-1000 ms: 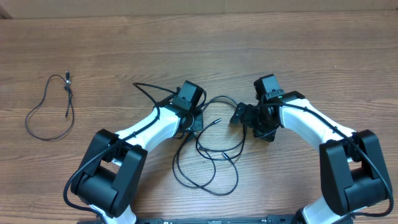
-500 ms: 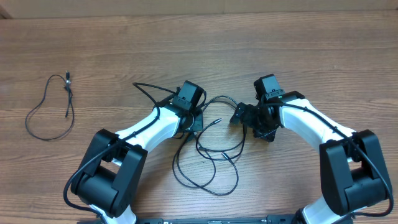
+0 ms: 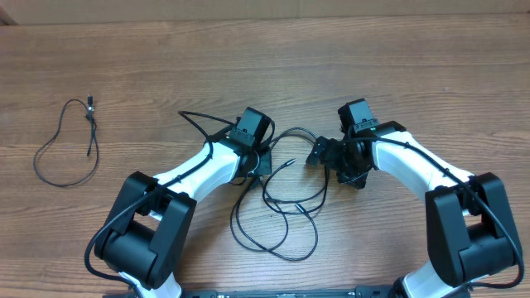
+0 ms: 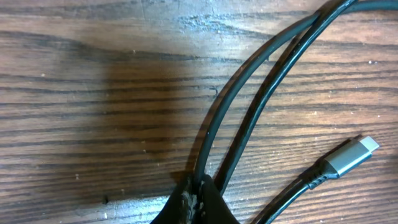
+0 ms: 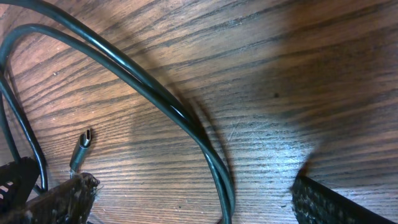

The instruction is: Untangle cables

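A tangle of thin black cables (image 3: 281, 203) lies in loops on the wooden table between my two arms. My left gripper (image 3: 262, 162) is at the tangle's upper left. In the left wrist view the left gripper (image 4: 198, 190) is shut on one cable strand (image 4: 249, 74), with a second strand running beside it. A silver plug end (image 4: 356, 153) lies to the right. My right gripper (image 3: 320, 154) stands open at the tangle's upper right. In the right wrist view its fingers (image 5: 62, 200) straddle two strands (image 5: 214, 163) lying together on the wood.
A separate thin black cable (image 3: 65, 147) lies in a loose loop at the far left of the table. A small plug (image 5: 83, 144) rests near the right gripper's left finger. Thicker arm wiring (image 3: 195, 120) arcs behind the left wrist.
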